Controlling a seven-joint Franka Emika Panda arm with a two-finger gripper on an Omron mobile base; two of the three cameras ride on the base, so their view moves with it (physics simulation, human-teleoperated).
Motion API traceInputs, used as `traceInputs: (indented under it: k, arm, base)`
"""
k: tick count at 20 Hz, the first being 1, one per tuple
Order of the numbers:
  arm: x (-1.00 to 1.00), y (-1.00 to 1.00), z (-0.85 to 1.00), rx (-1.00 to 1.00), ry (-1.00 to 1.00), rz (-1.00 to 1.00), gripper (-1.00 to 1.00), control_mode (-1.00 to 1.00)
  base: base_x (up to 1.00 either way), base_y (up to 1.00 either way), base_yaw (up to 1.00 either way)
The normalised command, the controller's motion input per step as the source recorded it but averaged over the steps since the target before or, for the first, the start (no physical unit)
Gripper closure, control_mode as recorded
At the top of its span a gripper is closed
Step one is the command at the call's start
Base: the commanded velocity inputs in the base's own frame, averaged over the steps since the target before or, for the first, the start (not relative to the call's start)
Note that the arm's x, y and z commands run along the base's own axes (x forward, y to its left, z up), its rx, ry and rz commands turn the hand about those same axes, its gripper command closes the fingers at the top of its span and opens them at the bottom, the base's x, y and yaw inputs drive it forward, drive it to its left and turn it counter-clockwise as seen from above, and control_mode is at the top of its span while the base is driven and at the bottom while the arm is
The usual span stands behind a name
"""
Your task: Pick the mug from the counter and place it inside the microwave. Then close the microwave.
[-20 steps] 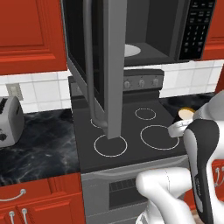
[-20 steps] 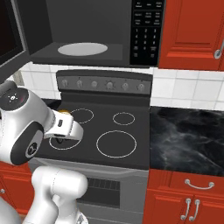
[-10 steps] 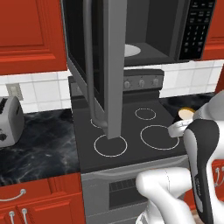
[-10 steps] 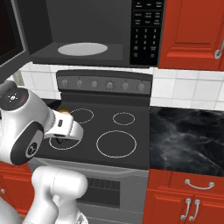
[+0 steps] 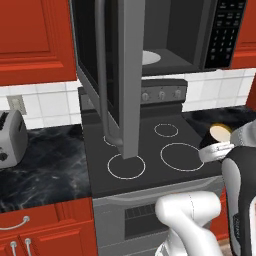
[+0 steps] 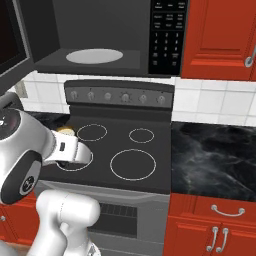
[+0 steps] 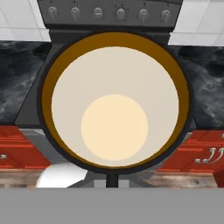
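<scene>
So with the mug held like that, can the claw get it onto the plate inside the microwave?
Probably yes. The claw is shut on the mug, the microwave door hangs wide open, and the white plate looks bare. The door hangs over the stovetop, so approach around it.

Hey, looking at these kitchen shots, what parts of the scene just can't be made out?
- Mug's body: in the left base view the white arm covers part of it.
- Microwave door: cut off by the right base view's left edge.
- Keypad labels: too small.
</scene>
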Motion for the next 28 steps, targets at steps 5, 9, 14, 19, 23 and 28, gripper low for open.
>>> traceInputs:
  k: [5,9,14,19,23,28]
  arm:
    - [-0.08,0.12,0.61,0.00,-0.22,0.08,1.00,-1.00]
    - [0.07,0.16,0.76,0.02,-0.07,0.09,1.00,-1.00]
    - [0.28,0.21,0.54,0.03,-0.02,0.07,1.00,-1.00]
    - [0.32,0.16,0.52,0.05,-0.03,0.07,1.00,-1.00]
    - [0.06,0.10,0.46,0.07,-0.04,0.07,1.00,-1.00]
    - [0.24,0.19,0.44,0.05,-0.01,0.03,1.00,-1.00]
  base:
    - [0.00,0.00,0.00]
    - [0.00,0.00,0.00]
    - [0.00,0.00,0.00]
    - [0.00,0.00,0.00]
    - [0.00,0.00,0.00]
    - [0.00,0.00,0.00]
